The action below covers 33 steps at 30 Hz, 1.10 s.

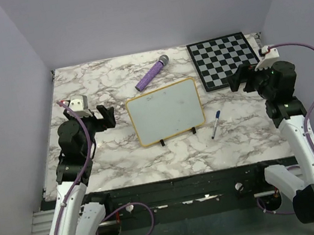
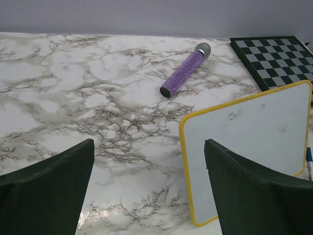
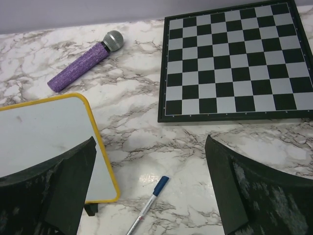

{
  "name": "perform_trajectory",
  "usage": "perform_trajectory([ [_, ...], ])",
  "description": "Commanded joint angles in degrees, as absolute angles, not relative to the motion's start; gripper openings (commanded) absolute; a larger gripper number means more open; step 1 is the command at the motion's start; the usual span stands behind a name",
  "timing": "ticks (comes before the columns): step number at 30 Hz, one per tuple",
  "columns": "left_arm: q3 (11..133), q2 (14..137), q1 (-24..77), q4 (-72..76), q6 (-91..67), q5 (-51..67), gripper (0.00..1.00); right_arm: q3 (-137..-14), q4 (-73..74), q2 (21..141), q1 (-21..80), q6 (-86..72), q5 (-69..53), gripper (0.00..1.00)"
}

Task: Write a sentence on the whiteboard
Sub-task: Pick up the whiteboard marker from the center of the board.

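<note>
2 hands wide — L [image 1: 107, 115], R [image 1: 237, 81]; whiteboard [image 1: 165, 111] btwn

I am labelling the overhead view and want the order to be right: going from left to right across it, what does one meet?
First the left gripper → whiteboard → marker → right gripper. The purple microphone and the chessboard overlap these sideways, so I leave them out.
</note>
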<state>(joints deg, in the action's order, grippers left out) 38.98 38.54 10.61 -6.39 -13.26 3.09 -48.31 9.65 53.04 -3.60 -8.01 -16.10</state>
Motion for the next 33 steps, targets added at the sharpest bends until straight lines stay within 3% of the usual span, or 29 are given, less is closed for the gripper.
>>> perform_trajectory([
  [1,40.52,38.85,10.72,-5.36,-13.36,4.75,0.99,-46.76,7.30,53.35,-3.60,-7.74,-14.33,1.00],
  [5,40.52,39.11,10.72,-5.36,-13.45,4.92,0.99,-44.22,5.72,52.74,-3.60,-0.55,-20.28,1.00],
  [9,40.52,39.20,10.72,-5.36,-13.54,5.10,0.99,-41.49,8.60,52.73,-3.60,17.37,-39.67,1.00],
  [15,40.52,39.29,10.81,-5.36,-13.54,5.18,0.99,-44.11,20.98,55.53,-3.60,33.10,-50.33,1.00],
  [17,40.52,39.37,10.90,-5.27,-13.54,5.19,0.99,-48.31,33.09,57.64,-3.60,48.64,-53.60,1.00],
  [20,40.34,39.64,10.99,-5.19,-13.54,5.27,0.99,-52.54,45.48,63.09,-3.60,66.10,-52.91,1.00],
  [22,40.43,39.99,11.07,-5.36,-13.54,5.45,0.99,-53.87,57.15,66.77,-3.60,88.54,-50.38,1.00],
  [25,40.52,39.99,11.25,-5.36,-13.54,5.89,0.99,-56.15,62.91,72.30,-3.60,106.11,-42.38,1.00],
  [27,40.61,40.08,11.25,-5.45,-13.54,5.89,0.99,-60.00,64.85,76.35,-3.52,110.28,-40.09,0.98],
  [30,40.61,40.17,11.25,-5.54,-13.36,5.89,0.99,-63.71,72.15,84.44,-2.38,121.18,-37.37,0.85],
  [33,40.61,40.34,11.34,-5.63,-13.27,5.80,0.99,-64.86,67.87,89.46,-0.62,121.38,-34.47,0.84],
])
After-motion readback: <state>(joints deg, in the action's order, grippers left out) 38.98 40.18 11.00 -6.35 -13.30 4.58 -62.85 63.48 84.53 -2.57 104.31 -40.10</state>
